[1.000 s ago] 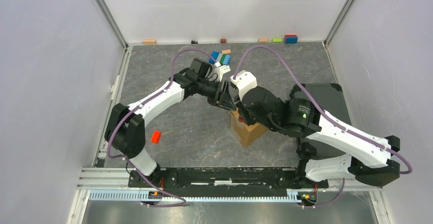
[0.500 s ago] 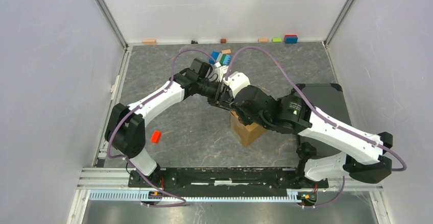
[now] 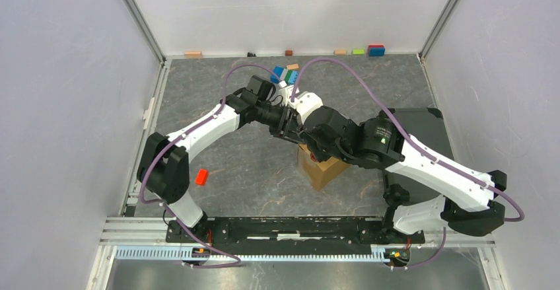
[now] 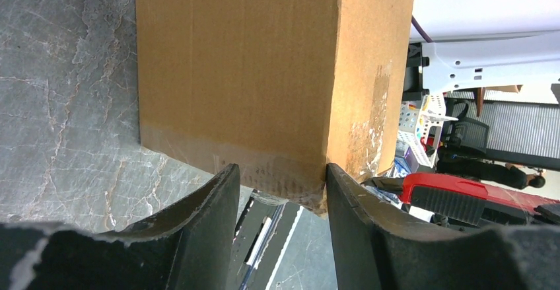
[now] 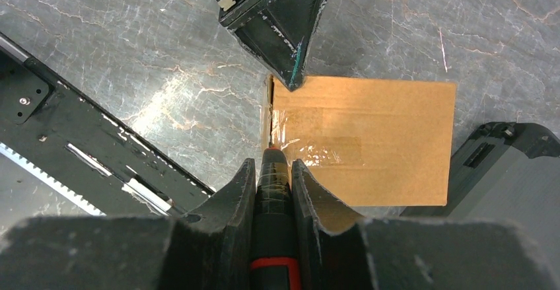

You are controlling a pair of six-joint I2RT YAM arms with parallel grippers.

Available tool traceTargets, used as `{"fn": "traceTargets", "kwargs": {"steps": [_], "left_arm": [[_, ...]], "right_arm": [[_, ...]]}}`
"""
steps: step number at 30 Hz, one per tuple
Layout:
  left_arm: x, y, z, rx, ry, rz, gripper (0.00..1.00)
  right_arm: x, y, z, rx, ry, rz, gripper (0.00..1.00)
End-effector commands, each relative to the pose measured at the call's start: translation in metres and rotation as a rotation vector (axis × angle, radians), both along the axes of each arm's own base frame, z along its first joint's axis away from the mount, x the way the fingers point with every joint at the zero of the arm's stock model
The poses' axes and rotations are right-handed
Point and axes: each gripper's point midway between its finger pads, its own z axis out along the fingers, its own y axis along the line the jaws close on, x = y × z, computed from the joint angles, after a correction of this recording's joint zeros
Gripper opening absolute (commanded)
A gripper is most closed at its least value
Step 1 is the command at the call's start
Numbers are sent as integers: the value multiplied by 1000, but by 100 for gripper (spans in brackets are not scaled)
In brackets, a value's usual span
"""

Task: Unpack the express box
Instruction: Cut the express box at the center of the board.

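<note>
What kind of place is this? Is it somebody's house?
Probably a robot test lab, not a home. A left arm and a right arm are bolted to a rail, white panels wall in the table, and toy blocks line its far edge.

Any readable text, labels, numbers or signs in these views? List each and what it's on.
No readable text anywhere.
express box: plain cardboard and clear tape, no print.
black tool: red band, no lettering.
green mark on the right arm: too small to read.
</note>
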Motion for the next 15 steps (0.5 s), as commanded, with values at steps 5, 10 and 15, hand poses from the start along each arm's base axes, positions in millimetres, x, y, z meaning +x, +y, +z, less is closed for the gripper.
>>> {"fn": "traceTargets", "kwargs": {"steps": [5,10,15], "left_arm": [[15,17,-47,173,-33,51,56],[15,17,-48,174,-31,50,56],[15,13,-43,158,-34,43,57]], "right_arm": [[-23,-31,-1,-35,65,18,0],[-27,-36,-5,-26,78,11,0],[-20,-36,15,30,33,-34,0]]}}
